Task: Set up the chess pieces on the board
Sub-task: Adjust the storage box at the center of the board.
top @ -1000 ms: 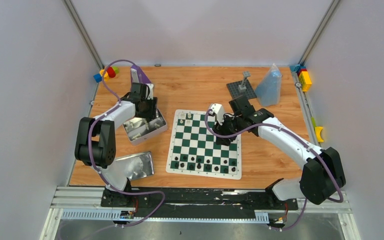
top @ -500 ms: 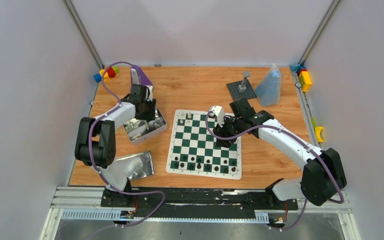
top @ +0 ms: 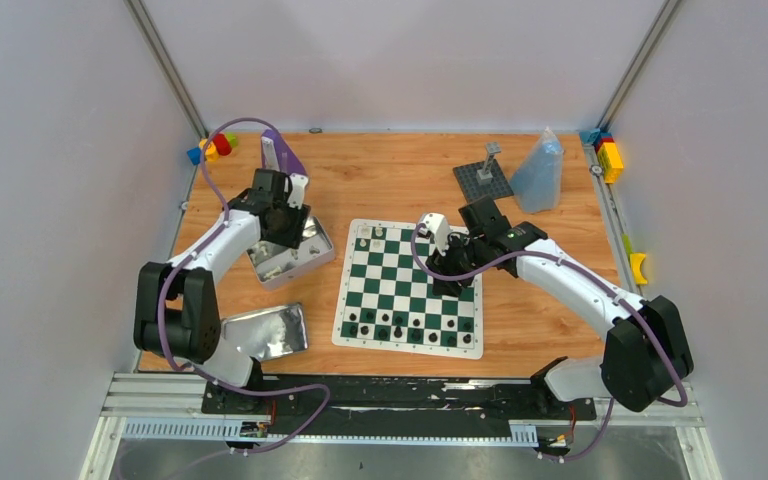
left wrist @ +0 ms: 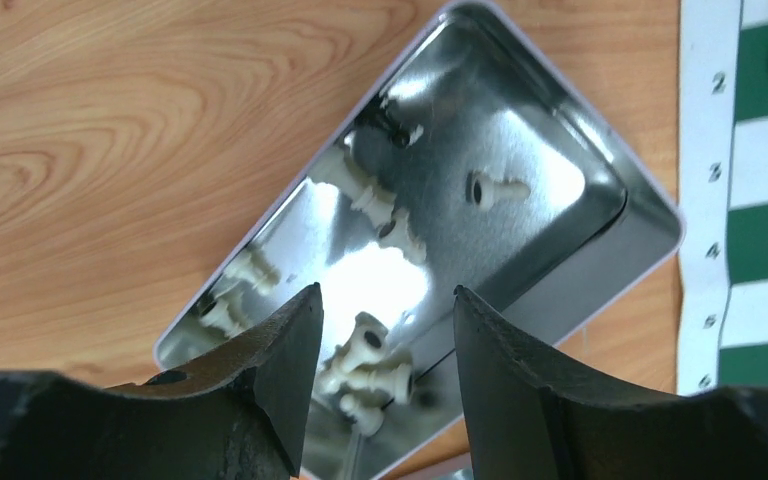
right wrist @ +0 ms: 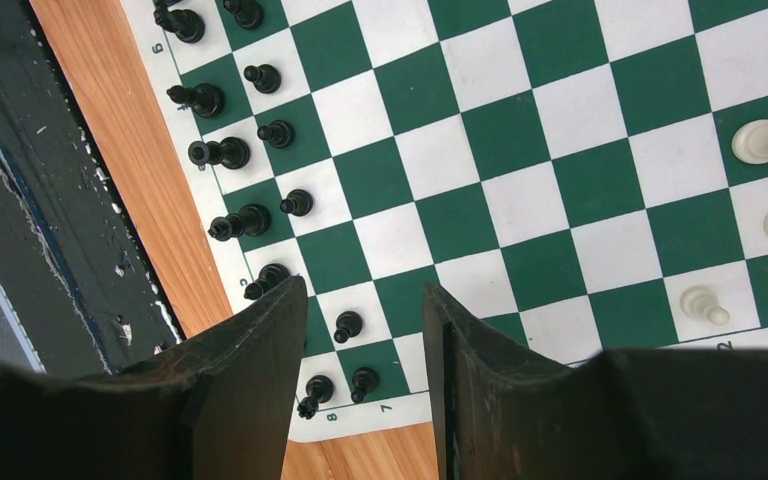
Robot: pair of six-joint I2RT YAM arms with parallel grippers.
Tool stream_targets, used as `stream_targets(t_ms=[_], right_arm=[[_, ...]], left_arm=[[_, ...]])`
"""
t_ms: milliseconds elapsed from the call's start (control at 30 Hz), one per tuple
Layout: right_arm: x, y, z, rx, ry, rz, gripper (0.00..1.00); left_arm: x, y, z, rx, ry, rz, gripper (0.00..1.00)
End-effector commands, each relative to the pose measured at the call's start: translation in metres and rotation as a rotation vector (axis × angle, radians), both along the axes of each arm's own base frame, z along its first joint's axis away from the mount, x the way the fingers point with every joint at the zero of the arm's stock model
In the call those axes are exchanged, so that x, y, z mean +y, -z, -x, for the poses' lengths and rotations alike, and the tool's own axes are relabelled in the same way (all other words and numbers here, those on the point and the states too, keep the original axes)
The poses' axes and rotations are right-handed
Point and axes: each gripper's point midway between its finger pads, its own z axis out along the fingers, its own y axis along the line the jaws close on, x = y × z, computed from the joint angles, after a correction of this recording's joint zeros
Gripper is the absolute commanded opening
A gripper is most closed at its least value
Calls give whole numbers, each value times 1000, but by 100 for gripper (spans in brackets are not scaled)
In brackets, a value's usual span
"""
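Left wrist view: the left claw [left wrist: 385,312] is spread open, holding nothing, right above the white chess pieces [left wrist: 368,352] lying in the tin [left wrist: 652,215], left of the board [top: 397,277]. Go straight down over 1 piece, pinch its thin neck, and lift slowly. The right claw [right wrist: 365,300] hangs spread and empty over the board.

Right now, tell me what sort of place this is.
Likely a robotics lab test cell: a wooden table boxed in by plain white walls, left arm and right arm bolted at its edge, a board set out for practice.
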Motion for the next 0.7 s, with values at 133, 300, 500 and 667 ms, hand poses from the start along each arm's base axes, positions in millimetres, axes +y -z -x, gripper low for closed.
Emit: stream_targets(t_ms=[133,300,500,667], right_arm=[[6,-4,-4,-23,-24,-38,47],[8,-4,-4,-17,-27,-43,47],[6,-4,-2,-20,-24,-43,47],[6,-5,-2,-20,-23,-44,47]], left_arm=[[39,-7,48,116,161,-209,58],[59,4,59,173,161,-252,57],[77,21,43,202,193,-339,56],[96,26,17,161,234,-459,55]])
